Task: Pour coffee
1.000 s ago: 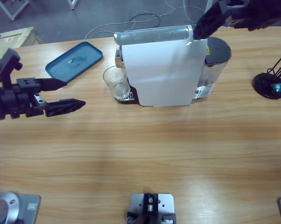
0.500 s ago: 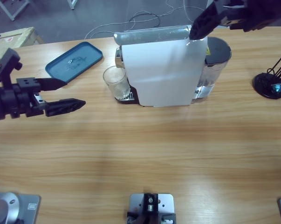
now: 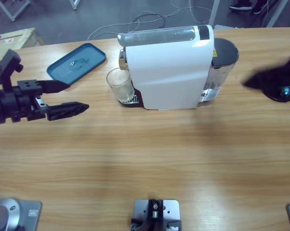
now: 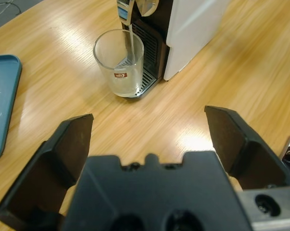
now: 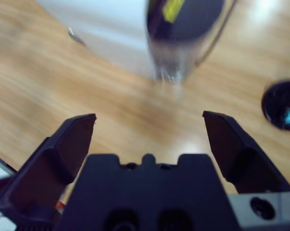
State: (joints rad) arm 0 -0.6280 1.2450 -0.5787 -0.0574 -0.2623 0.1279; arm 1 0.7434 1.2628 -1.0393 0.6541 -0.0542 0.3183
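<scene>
My left gripper [image 4: 147, 130] hangs over the wooden table [image 3: 145, 163] with jaws spread wide and nothing between them. Straight ahead and well apart stands the glass [image 4: 119, 62], carrying a small red label I can't read, on the drip grate of the white coffee machine [image 3: 166, 67]. A thin stream runs from the spout into it, with a shallow layer of coffee [image 4: 121, 86] inside. My right gripper [image 5: 148, 137], jaws also wide and bare, looks at the machine's water tank [image 5: 188, 33], where a yellow sticker is unreadable.
</scene>
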